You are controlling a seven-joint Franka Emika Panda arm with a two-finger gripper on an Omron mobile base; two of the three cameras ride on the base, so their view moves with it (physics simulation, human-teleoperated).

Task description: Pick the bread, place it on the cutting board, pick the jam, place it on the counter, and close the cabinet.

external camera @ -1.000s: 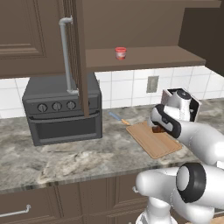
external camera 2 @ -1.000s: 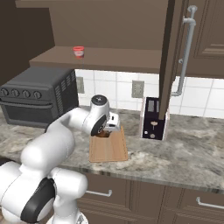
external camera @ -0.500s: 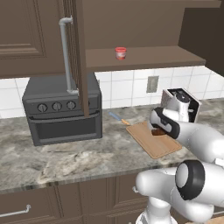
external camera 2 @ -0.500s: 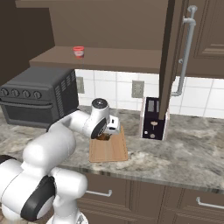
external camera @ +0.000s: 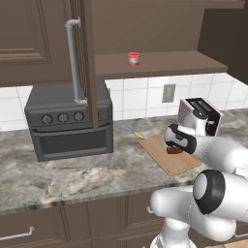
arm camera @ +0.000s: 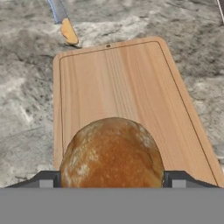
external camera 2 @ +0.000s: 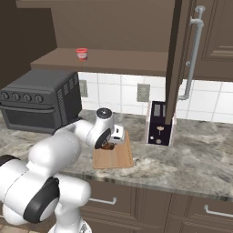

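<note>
Arm folded low, gripper closed on the bread

The gripper (arm camera: 112,179) sits at the bottom centre of the hand view, its fingers (arm camera: 46,180) pressed against both sides of the bread (arm camera: 112,153). From the left base view's lower right, the white arm bends forward and down.

We can read no text, label, brand, number or sign anywhere in these pictures. The jam (external camera: 133,59) jar carries a whitish band, but it is too small for us to make out any writing on it. The oven (external camera: 70,121) knobs show no legible marks either.
</note>
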